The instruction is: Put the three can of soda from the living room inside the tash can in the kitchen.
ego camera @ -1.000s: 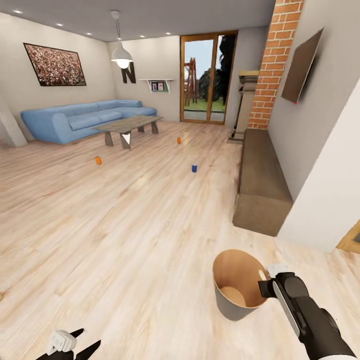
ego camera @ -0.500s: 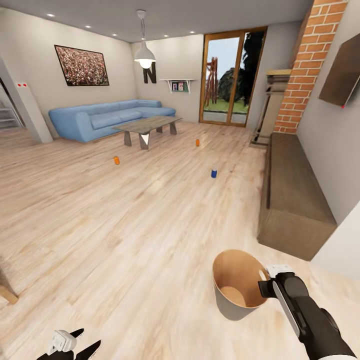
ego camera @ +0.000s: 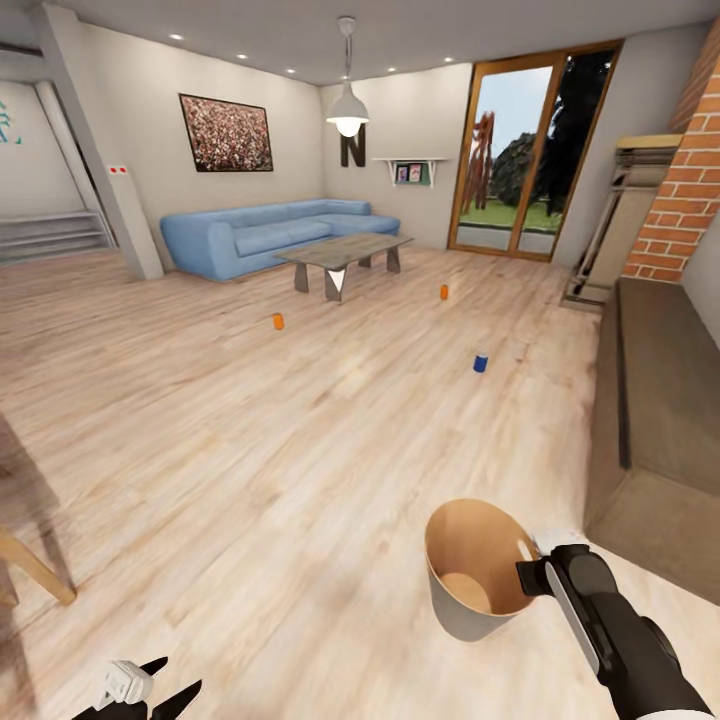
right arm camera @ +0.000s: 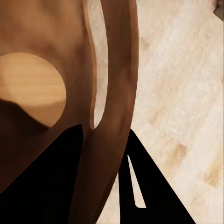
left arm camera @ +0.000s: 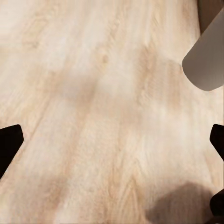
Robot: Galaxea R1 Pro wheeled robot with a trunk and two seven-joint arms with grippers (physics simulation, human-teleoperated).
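Only a black letter N point(ego camera: 352, 150) on the far wall point(ego camera: 400, 120).

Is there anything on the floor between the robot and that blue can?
Nothing visible: bare wood floor stretches from the bin, held in the right hand, to the blue can. The coffee table stands farther back.

Back wall letter point(ego camera: 352, 152): large dark "N", mounted just behind the pendant lamp point(ego camera: 348, 110).
Far-left wall marking point(ego camera: 10, 125): teal lettering, cut by the picture edge, unreadable.
Shelf frames point(ego camera: 408, 173): too small to read.
Soda cans: no legible brand at this distance.
Pillar tag point(ego camera: 119, 170): red marks, no characters discernible.
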